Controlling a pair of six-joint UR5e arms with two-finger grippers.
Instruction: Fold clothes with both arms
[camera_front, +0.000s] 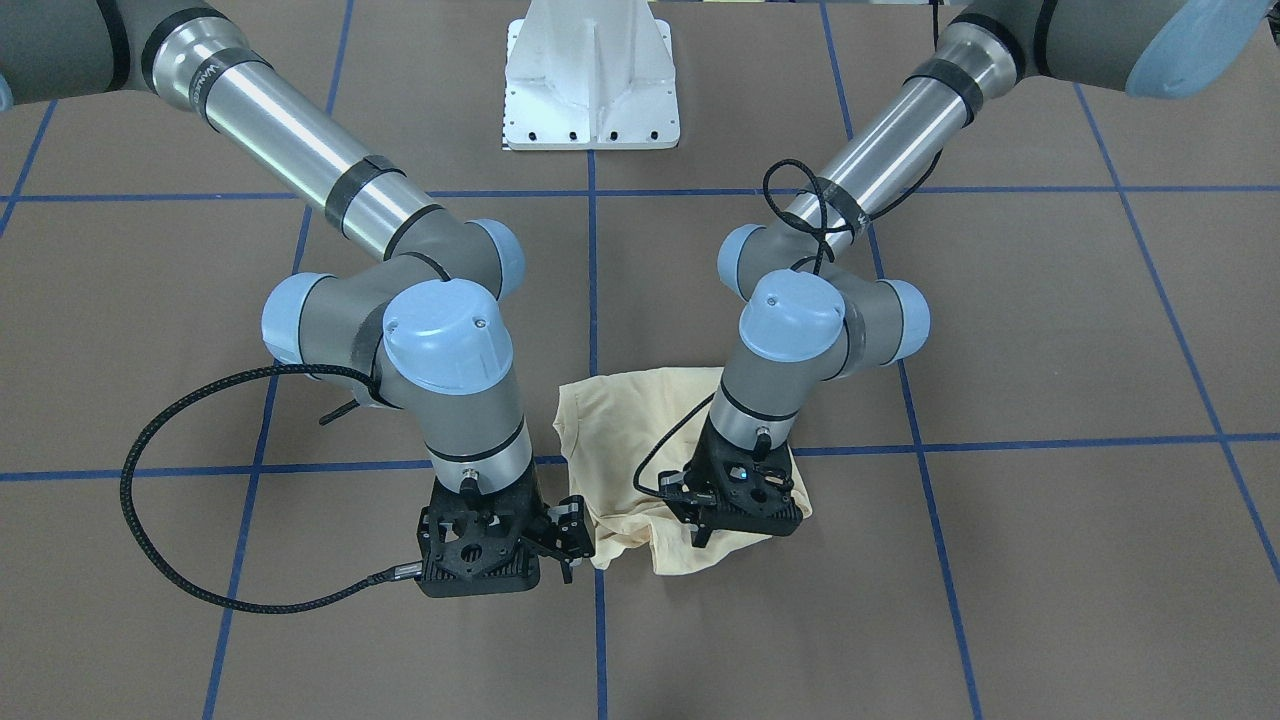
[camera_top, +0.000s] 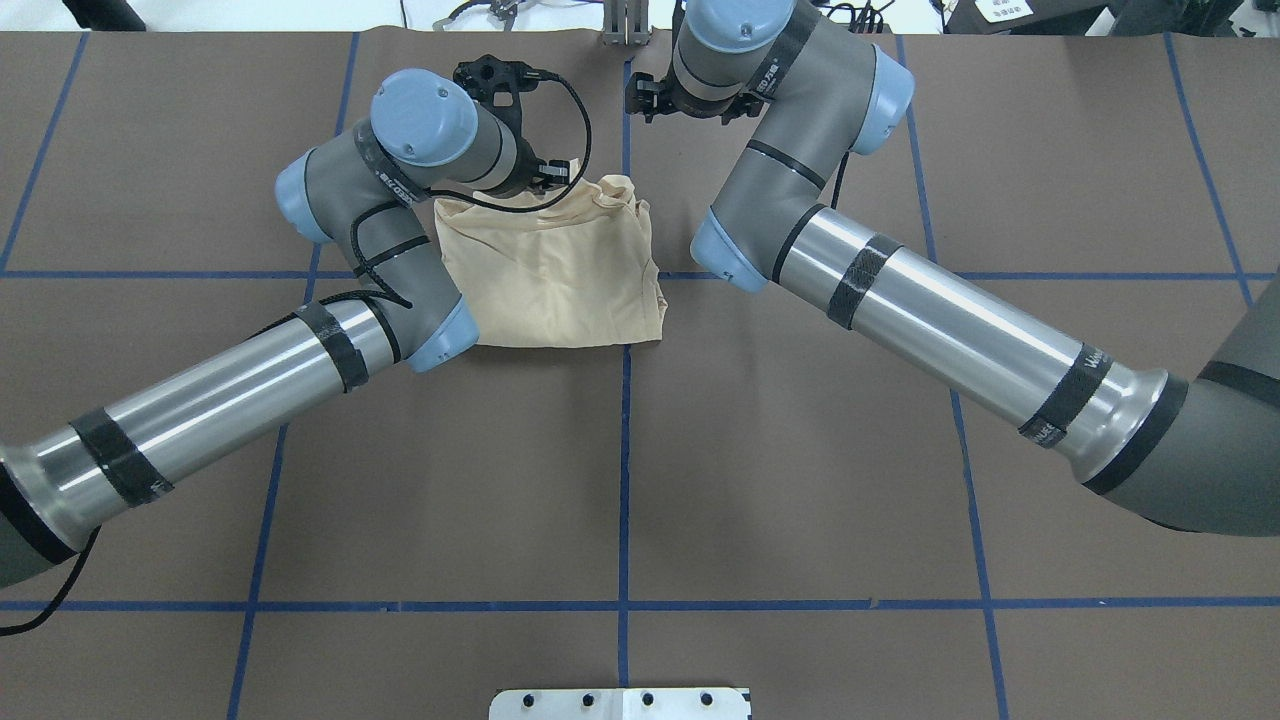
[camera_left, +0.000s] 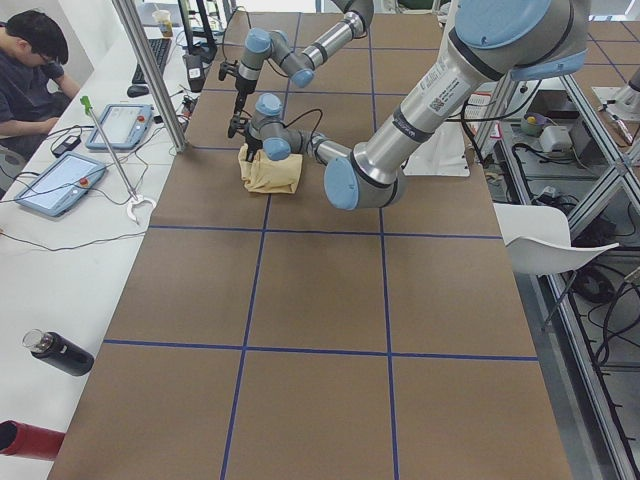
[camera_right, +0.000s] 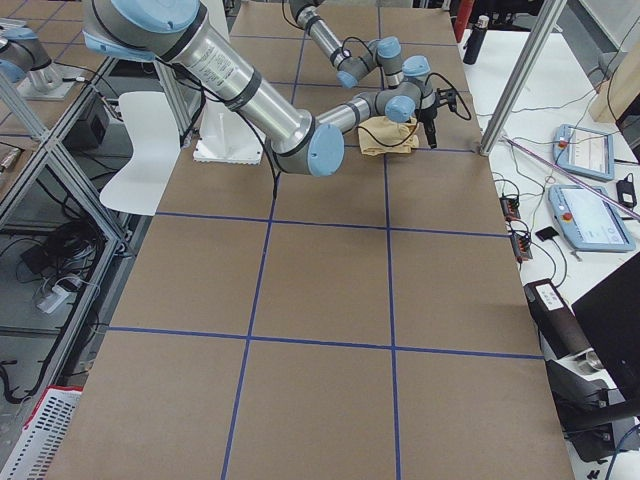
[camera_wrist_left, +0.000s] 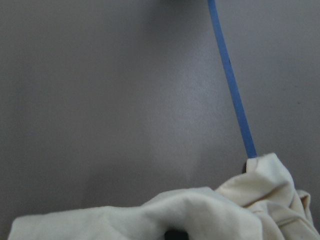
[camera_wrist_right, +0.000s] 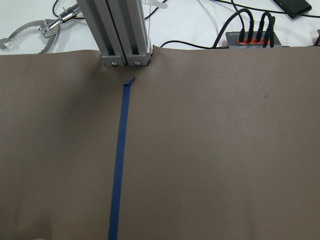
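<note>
Cream T-shirt bunched on surface
Left hand down on it — right hand just beside its edge; the left is shut, the right wide open.

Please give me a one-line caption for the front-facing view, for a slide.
Bimanual folding: the left gripper sits low over a bunched cream T-shirt, the right gripper beside it.

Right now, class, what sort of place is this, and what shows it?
Probably a robotics lab: a grey-and-silver jointed left arm and matching right arm over a brown table gridded with blue tape, plus blue-and-white touchscreen pendants on a white side bench.
</note>
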